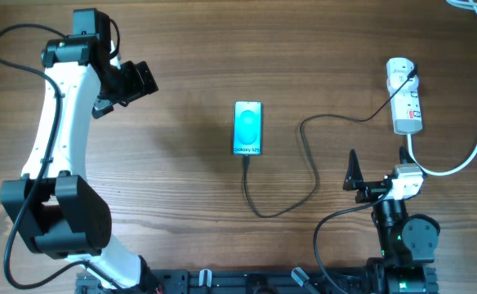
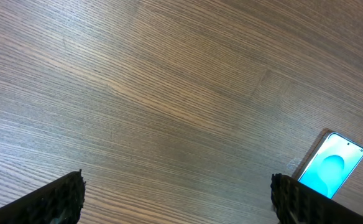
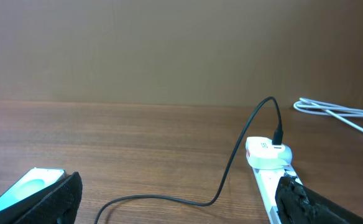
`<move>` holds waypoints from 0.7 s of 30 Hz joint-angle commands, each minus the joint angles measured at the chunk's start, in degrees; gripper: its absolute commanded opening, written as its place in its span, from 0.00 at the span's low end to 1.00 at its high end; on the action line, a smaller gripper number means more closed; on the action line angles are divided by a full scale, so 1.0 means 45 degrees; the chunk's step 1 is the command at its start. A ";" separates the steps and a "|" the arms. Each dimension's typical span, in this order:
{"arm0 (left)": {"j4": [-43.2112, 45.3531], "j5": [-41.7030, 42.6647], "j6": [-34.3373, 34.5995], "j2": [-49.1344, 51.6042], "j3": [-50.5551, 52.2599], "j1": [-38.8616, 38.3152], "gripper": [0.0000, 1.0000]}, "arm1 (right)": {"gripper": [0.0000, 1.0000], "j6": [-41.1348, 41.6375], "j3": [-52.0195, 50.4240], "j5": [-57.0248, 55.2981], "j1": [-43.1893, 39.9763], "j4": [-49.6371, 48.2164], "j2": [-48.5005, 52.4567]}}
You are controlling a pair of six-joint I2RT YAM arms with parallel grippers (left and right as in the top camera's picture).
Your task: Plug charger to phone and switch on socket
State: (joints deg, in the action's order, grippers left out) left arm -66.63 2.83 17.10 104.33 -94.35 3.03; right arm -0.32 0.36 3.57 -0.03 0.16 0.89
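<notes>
The phone (image 1: pixel 248 128), cyan screen up, lies mid-table. The thin black charger cable (image 1: pixel 308 155) runs from a white adapter on the socket's far end, loops across the table, and its free end meets the phone's near edge (image 1: pixel 247 158). The white socket (image 1: pixel 405 102) lies at the right. My left gripper (image 1: pixel 136 82) is open and empty, far left of the phone; the phone shows in the left wrist view (image 2: pixel 332 169). My right gripper (image 1: pixel 377 170) is open and empty just in front of the socket (image 3: pixel 270 186), with the cable (image 3: pixel 231 171) and phone (image 3: pixel 26 185) in the right wrist view.
The socket's thick white cord (image 1: pixel 467 159) curves from its near end to the right table edge and up to the far right corner; it also shows in the right wrist view (image 3: pixel 337 112). The wooden table (image 1: pixel 181 204) carries everything.
</notes>
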 commanded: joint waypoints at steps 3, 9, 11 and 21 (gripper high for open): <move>0.0029 -0.0078 0.0112 -0.0068 -0.0010 0.0019 1.00 | 1.00 -0.0223 -0.0019 -0.0126 -0.0058 -0.0044 -0.0019; 0.0029 -0.0078 0.0112 -0.0063 -0.0010 0.0019 1.00 | 1.00 -0.0223 -0.0019 -0.0126 -0.0058 -0.0044 -0.0019; 0.0029 -0.0078 0.0112 -0.0068 -0.0010 0.0019 1.00 | 1.00 -0.0223 -0.0019 -0.0126 -0.0058 -0.0044 -0.0019; 0.0029 -0.0078 0.0112 -0.0078 -0.0010 0.0019 1.00 | 0.99 -0.0223 -0.0019 -0.0126 -0.0058 -0.0044 -0.0019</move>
State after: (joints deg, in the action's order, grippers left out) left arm -66.63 2.83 17.10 104.33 -94.35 3.03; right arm -0.32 0.36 3.57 -0.03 0.16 0.89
